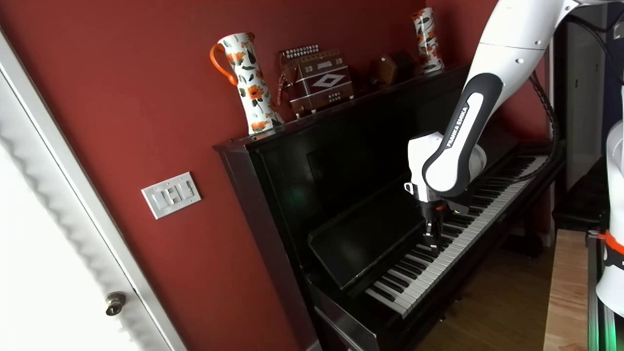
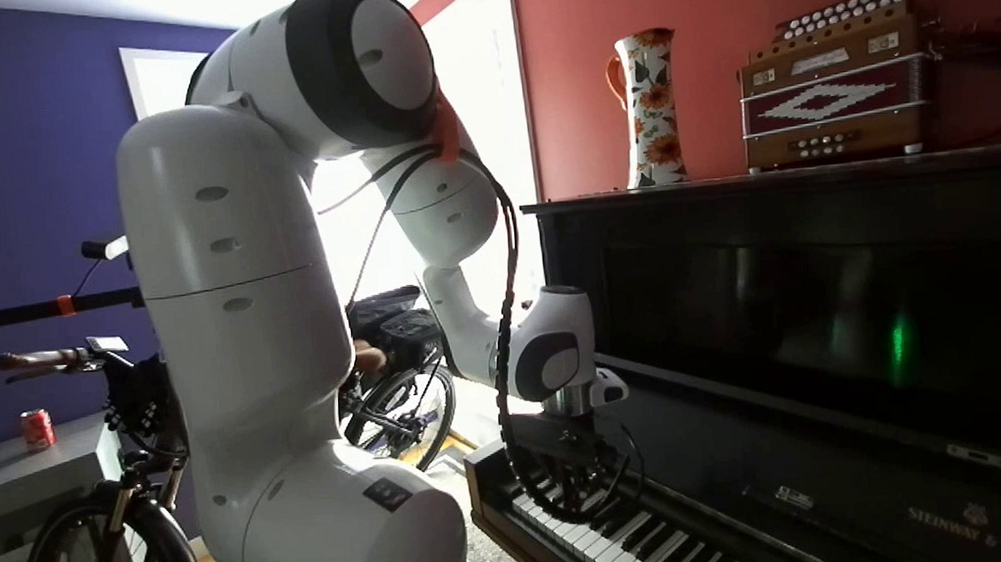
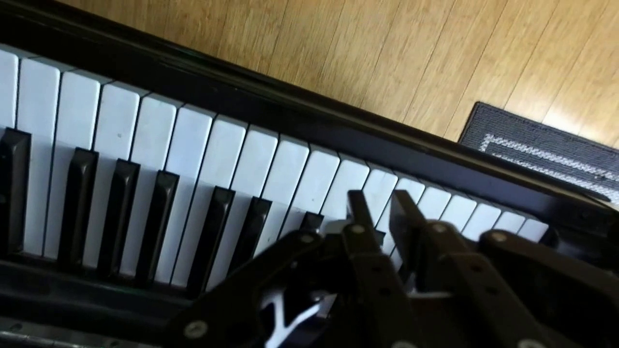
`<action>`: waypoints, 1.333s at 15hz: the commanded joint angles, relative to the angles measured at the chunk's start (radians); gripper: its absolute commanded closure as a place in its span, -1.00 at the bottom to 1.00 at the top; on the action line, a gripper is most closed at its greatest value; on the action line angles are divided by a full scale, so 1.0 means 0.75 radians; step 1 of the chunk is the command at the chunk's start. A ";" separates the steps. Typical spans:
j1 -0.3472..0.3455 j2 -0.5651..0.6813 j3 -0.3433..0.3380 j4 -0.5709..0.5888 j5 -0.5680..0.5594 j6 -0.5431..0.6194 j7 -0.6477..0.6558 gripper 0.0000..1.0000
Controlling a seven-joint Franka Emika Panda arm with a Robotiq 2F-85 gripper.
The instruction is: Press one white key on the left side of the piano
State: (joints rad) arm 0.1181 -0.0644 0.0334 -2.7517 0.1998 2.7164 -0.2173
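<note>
Here's the piano (image 1: 351,156), black and glossy against the red wall (image 1: 112,97) in both exterior views, and it's got its name up: STEINWAY & SONS, the lettering (image 2: 981,533) in an exterior view, under a small emblem (image 2: 976,513). Look at the keyboard: white keys (image 3: 188,140) and black keys (image 3: 157,222) stretch right across my wrist view, and I'm near the left end of the row. My gripper (image 3: 378,197) points at the keys, its two fingers (image 3: 359,212) parted by a narrow gap, white showing through between them. Touching, or just above? The tips are dark and blurred, so I honestly can't call it. Up my arm (image 1: 516,44), there's FRANKA EMIKA, plain to read; a black cable (image 2: 503,375) loops down beside the gripper. On top of the piano, a flowered jug (image 1: 251,83) with an orange handle, then an accordion (image 1: 324,80) wearing a white diamond, the writing on its little plate too small to read. Farther along, a second flowered vessel (image 1: 428,41)! Out wide, a white switch plate (image 1: 171,195) on the wall, a round knob (image 1: 115,303) on a white door (image 1: 48,273), a bicycle (image 2: 118,511) beyond my arm, and a red can (image 2: 37,430) on a grey surface (image 2: 77,449), label unreadable. Past the keyboard's front edge, a dark mat (image 3: 537,133) on the wooden floor (image 3: 367,58).
</note>
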 commanded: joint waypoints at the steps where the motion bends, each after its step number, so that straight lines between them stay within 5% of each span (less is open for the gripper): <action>1: -0.017 0.085 -0.002 0.001 0.054 0.029 -0.069 1.00; 20: -0.122 0.296 0.065 0.019 0.056 0.251 -0.089 1.00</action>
State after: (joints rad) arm 0.0536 0.1194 0.0627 -2.7471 0.2565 2.8641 -0.2968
